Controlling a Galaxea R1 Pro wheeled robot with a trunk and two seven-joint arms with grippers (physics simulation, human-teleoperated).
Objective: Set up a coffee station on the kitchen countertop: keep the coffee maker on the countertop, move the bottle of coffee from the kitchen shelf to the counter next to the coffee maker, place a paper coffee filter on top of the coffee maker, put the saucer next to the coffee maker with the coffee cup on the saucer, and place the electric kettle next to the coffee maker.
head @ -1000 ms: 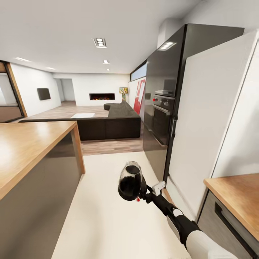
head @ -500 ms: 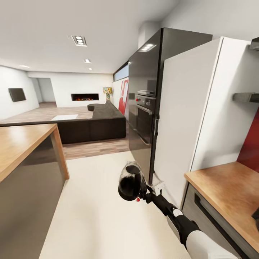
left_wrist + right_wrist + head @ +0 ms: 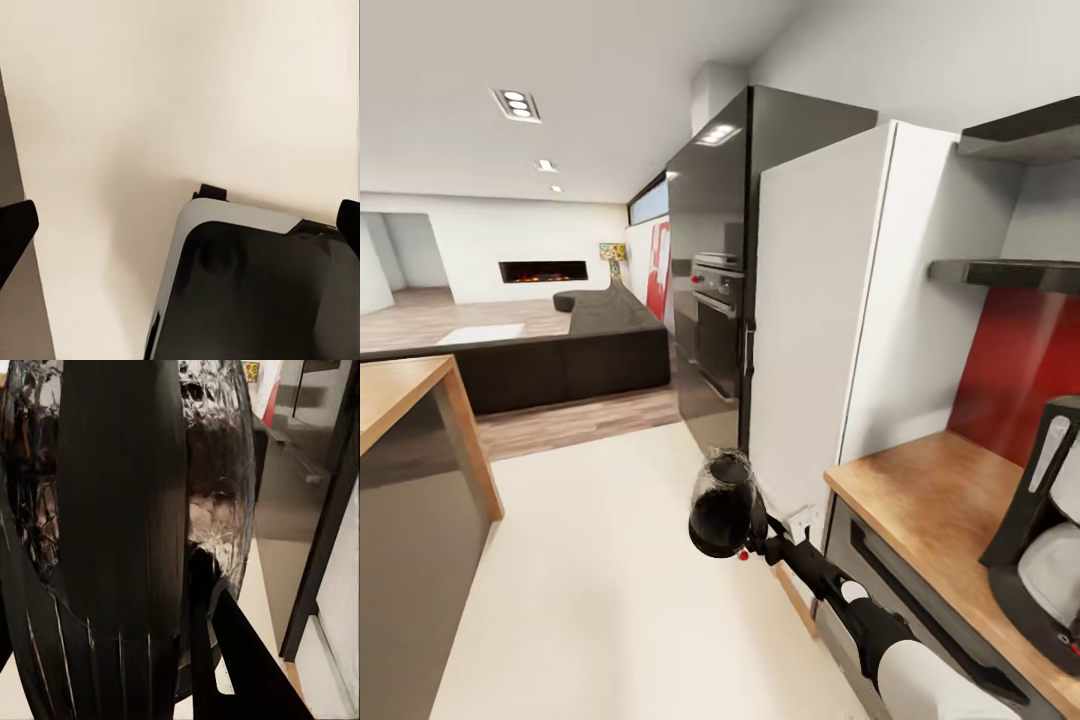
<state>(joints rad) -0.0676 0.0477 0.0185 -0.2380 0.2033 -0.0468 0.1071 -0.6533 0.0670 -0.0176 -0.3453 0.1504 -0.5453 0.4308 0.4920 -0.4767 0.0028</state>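
My right gripper [image 3: 758, 545] is shut on the black handle of a rounded glass electric kettle [image 3: 724, 507] with a dark body and a small red switch. It holds the kettle upright over the pale floor, left of the counter's end. Up close in the right wrist view, the kettle [image 3: 127, 525] shows its glossy dark glass and ribbed handle. The black and white coffee maker [image 3: 1045, 545] stands on the wooden countertop [image 3: 920, 500] at the right edge of the head view. My left gripper [image 3: 180, 225] is open, with nothing between its fingers, above the floor and my dark base.
A white tall cabinet [image 3: 830, 320] and a black oven column [image 3: 715, 290] stand beyond the counter. Dark wall shelves [image 3: 1005, 270] hang over a red backsplash. A wood-topped island [image 3: 405, 420] borders the left. A sofa [image 3: 560, 355] lies across the far room.
The head view has swung to the right, bringing the counter, shelves and coffee maker into sight. The kettle stays in the same place in my right gripper.
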